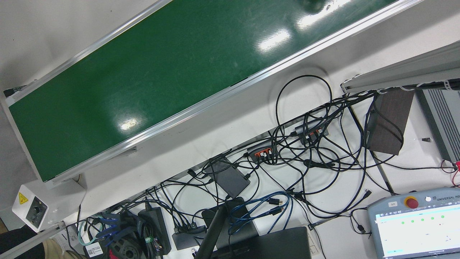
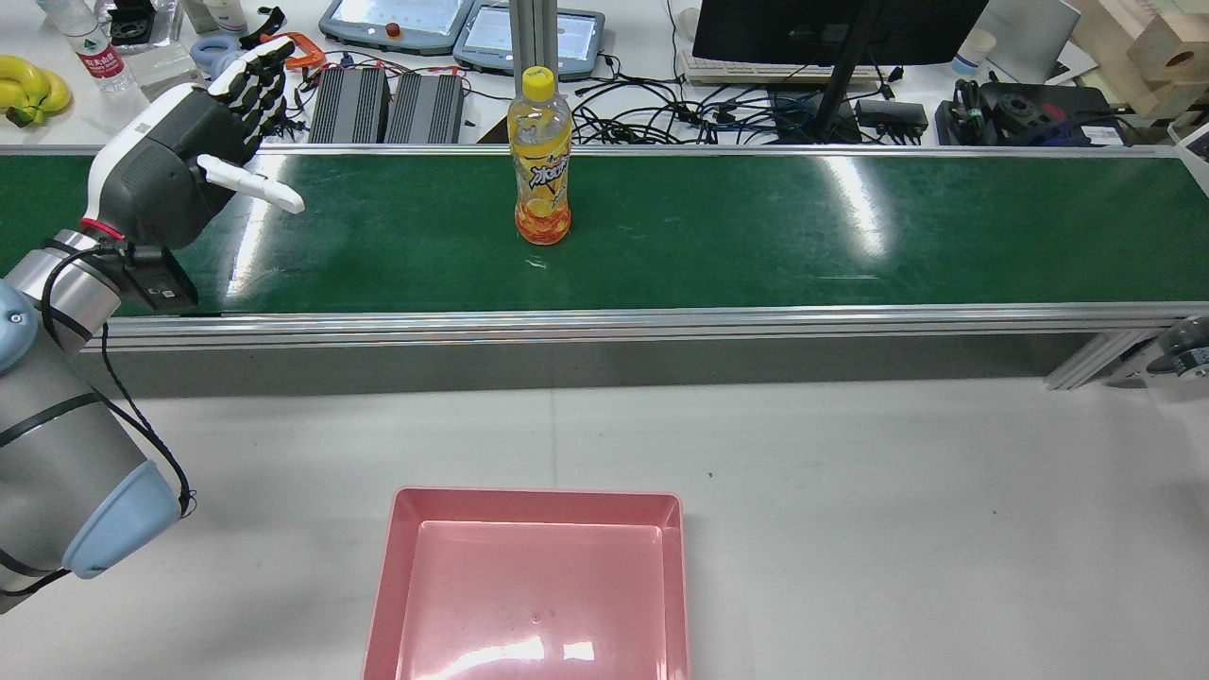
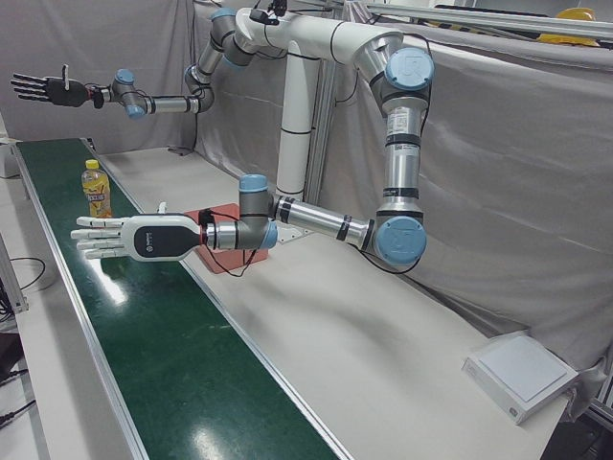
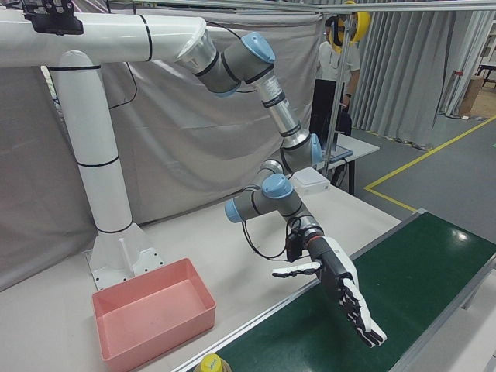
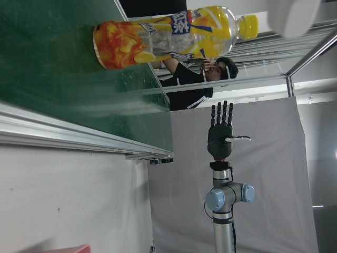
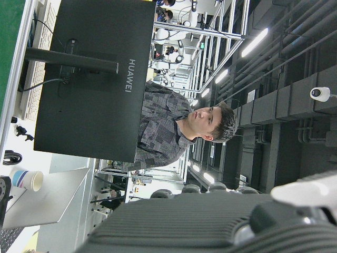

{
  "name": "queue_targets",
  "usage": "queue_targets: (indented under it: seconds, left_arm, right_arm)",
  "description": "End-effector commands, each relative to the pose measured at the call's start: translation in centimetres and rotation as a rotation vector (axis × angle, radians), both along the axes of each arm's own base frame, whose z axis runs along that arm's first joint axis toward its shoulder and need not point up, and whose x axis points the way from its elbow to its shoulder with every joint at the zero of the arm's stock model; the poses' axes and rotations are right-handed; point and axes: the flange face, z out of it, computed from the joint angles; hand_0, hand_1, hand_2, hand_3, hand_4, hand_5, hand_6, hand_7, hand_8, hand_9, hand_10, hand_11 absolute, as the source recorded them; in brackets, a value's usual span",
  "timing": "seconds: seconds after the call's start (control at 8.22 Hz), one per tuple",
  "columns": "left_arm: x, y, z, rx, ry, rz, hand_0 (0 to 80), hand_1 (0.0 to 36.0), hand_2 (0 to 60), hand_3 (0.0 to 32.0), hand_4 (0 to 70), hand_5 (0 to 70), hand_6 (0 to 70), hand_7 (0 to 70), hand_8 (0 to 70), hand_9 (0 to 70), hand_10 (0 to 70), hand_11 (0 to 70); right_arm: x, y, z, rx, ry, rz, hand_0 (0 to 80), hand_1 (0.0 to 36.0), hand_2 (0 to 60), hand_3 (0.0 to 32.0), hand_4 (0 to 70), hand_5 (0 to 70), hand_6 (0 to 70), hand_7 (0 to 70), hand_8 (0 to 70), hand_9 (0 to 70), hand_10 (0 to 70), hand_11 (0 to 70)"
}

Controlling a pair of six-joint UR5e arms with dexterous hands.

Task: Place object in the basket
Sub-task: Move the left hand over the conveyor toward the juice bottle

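An orange drink bottle [image 2: 540, 161] with a yellow cap stands upright on the green conveyor belt [image 2: 756, 227]. It also shows in the left-front view [image 3: 95, 190] and appears sideways in the left hand view [image 5: 168, 36]. The pink basket [image 2: 538, 494] sits empty on the white table in front of the belt; it also shows in the right-front view [image 4: 155, 333]. My left hand [image 2: 189, 161] is open, fingers spread, low over the belt's left end and well apart from the bottle [image 3: 124, 238] [image 4: 341, 294]. My right hand [image 3: 43, 89] is open and raised high beyond the bottle [image 5: 221, 132].
Behind the belt lies a desk with a monitor [image 2: 831, 28], teach pendants [image 2: 397, 19] and tangled cables [image 1: 309, 151]. The belt has raised aluminium rails [image 2: 604, 326]. A white box [image 3: 522, 374] lies at the far table corner. A person stands beyond the belt [image 5: 195, 79].
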Motion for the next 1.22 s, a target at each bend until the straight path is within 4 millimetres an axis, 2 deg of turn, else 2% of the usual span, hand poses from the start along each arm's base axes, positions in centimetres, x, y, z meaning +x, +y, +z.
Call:
queue_targets:
  seconds: [0.0,0.12,0.24,0.37,0.61,1.1]
  left_arm:
    - [3.5,-2.3,-3.1,0.01,0.002,0.013,61.6,10.1,0.0,0.0,1.2,20.6,0.0,0.0,0.0,0.0,0.0,1.3]
    - [4.8,-3.5,-3.2,0.012,0.003,0.016,63.7,11.2,0.0,0.0,0.6,21.3,0.0,0.0,0.0,0.0,0.0,1.9]
    - [5.4,-3.9,-3.1,0.018,0.007,0.018,63.9,11.3,0.0,0.0,0.4,20.2,0.0,0.0,0.0,0.0,0.0,2.0]
    - [6.5,-3.3,-3.0,0.018,0.0,0.035,64.2,11.5,0.0,0.0,0.2,19.3,0.0,0.0,0.0,0.0,0.1,2.4]
    - [7.4,-3.0,-3.9,0.039,-0.021,0.035,65.0,11.9,0.0,0.0,0.4,18.1,0.0,0.0,0.0,0.0,0.0,2.0]
    - [8.3,-2.9,-4.4,0.046,-0.016,0.052,66.4,12.1,0.0,0.0,1.1,21.8,0.0,0.0,0.0,0.0,0.1,2.4]
  right_arm:
    - [0.0,0.0,0.1,-0.001,0.0,0.0,0.0,0.0,0.0,0.0,0.0,0.0,0.0,0.0,0.0,0.0,0.0,0.0]
    - [0.0,0.0,0.0,0.0,0.0,0.0,0.0,0.0,0.0,0.0,0.0,0.0,0.0,0.0,0.0,0.0,0.0,0.0]
    - [0.0,0.0,0.0,0.0,0.0,0.0,0.0,0.0,0.0,0.0,0.0,0.0,0.0,0.0,0.0,0.0,0.0,0.0]
    - [0.0,0.0,0.0,0.0,0.0,0.0,0.0,0.0,0.0,0.0,0.0,0.0,0.0,0.0,0.0,0.0,0.0,0.0]
    - [0.1,0.0,0.0,0.0,0.0,0.0,0.0,0.0,0.0,0.0,0.0,0.0,0.0,0.0,0.0,0.0,0.0,0.0]
    - [0.0,0.0,-0.1,0.002,0.0,-0.002,0.0,0.0,0.0,0.0,0.0,0.0,0.0,0.0,0.0,0.0,0.0,0.0]
